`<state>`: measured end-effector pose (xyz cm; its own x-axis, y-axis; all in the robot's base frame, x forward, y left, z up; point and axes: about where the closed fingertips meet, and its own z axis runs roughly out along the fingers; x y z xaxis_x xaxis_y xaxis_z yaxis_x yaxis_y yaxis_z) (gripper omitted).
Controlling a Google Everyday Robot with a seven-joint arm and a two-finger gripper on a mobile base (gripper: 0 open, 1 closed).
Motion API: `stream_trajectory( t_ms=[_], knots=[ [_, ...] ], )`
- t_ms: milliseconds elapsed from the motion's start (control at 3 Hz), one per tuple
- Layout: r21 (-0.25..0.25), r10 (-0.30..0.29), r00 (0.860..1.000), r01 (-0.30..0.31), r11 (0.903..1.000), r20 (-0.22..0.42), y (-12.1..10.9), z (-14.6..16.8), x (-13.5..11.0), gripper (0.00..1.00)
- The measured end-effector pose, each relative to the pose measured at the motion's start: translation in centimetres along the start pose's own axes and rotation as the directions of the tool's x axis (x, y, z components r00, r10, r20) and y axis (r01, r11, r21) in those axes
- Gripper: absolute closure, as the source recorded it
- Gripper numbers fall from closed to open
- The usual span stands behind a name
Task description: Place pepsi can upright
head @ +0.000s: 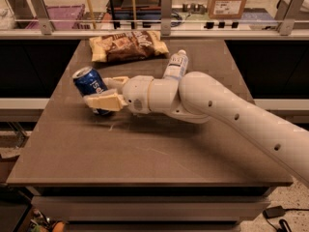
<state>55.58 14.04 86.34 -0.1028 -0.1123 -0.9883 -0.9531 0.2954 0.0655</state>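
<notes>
In front of the chip bag [129, 45], low over the tabletop [145, 149], the gripper [98, 92] is clamped on the lower body of the pepsi can [89, 82], whose long axis leans silver top up and leftward, so standing it probably needs a wrist roll.

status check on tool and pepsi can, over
Tool at left of table, shut on pepsi can. Can tilted, not upright. Water bottle, chip bag behind, apart.
</notes>
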Motion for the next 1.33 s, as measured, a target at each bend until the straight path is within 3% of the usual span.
stream_trajectory(
  t_ms=[333,1000,1333],
  knots=[
    [0.054,-0.018,1.000,0.018,0.9984,0.002,-0.2,-1.7,0.0,1.00],
    [0.214,-0.056,0.997,0.067,0.9745,-0.059,-0.9,-6.4,-1.3,1.00],
    [0.242,-0.055,0.995,0.074,0.9674,-0.086,-1.6,-7.5,-1.5,1.00]
  ],
)
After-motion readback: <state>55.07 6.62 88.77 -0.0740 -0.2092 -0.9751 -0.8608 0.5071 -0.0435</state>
